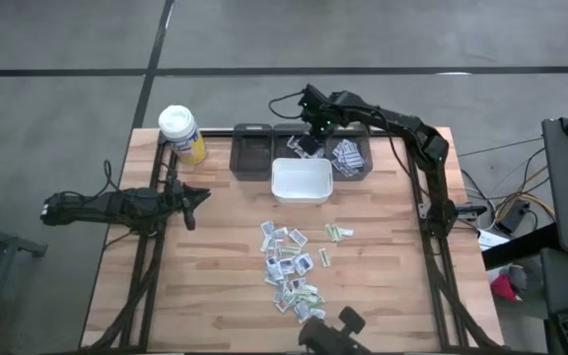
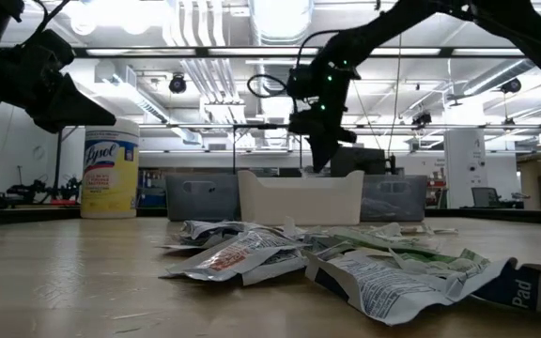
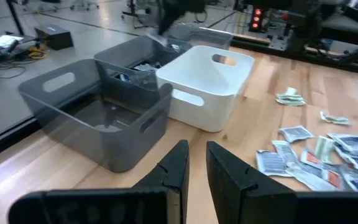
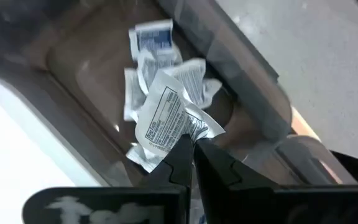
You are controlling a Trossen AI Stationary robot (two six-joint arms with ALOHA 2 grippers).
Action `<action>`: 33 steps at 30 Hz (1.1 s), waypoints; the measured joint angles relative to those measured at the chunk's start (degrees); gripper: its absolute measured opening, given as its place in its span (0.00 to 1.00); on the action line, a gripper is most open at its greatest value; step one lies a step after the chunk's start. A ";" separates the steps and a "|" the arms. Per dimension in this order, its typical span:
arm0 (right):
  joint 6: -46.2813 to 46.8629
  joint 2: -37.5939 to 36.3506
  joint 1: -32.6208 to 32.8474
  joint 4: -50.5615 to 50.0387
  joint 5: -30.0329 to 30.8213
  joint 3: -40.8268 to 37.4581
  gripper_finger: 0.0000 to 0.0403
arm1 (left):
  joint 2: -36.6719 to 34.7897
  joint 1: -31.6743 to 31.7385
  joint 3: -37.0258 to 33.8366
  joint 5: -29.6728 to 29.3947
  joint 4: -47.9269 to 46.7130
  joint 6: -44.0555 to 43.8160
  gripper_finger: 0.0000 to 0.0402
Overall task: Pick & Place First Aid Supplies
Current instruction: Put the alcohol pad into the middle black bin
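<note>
Three grey bins [image 1: 252, 155], one white bin [image 1: 302, 181]

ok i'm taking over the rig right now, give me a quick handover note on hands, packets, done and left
Right hand: shut on a packet, held above the middle grey bin at the table's back.
Left hand: empty, fingers slightly apart, waiting over the table's left side.
Done: a few packets lie in the middle grey bin, more in the right grey bin.
Left: drop the held packet, then clear the pile of packets on the table in front of the white bin. The left grey bin looks empty.
</note>
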 joint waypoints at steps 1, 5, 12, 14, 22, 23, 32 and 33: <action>-0.37 0.00 -0.23 0.11 -0.06 -0.62 0.03 | 0.00 0.02 0.00 -0.32 0.00 0.01 0.13; -2.31 0.00 -0.49 1.69 -0.16 -2.39 0.03 | 0.02 0.00 0.00 -0.96 0.02 0.01 0.13; -7.33 0.04 -0.10 1.94 0.00 -3.57 0.03 | 0.02 0.00 0.00 -1.17 0.13 -0.02 0.13; -9.06 0.04 0.15 2.38 0.01 -3.57 0.03 | 0.00 0.01 0.00 -1.17 0.13 -0.03 0.13; -17.42 0.91 1.33 4.54 0.10 -3.35 0.03 | 0.00 0.01 0.00 -1.15 0.15 -0.80 0.13; -18.07 1.34 1.42 4.50 0.27 -3.29 0.03 | 0.00 0.00 0.00 -1.15 0.15 -1.07 0.13; -20.80 3.61 1.18 4.53 2.09 -1.59 0.03 | 0.02 0.02 0.00 -1.12 0.15 -2.07 0.13; -20.97 3.61 1.15 4.59 2.07 -1.41 0.03 | 0.02 0.00 0.00 -1.11 0.18 -2.31 0.13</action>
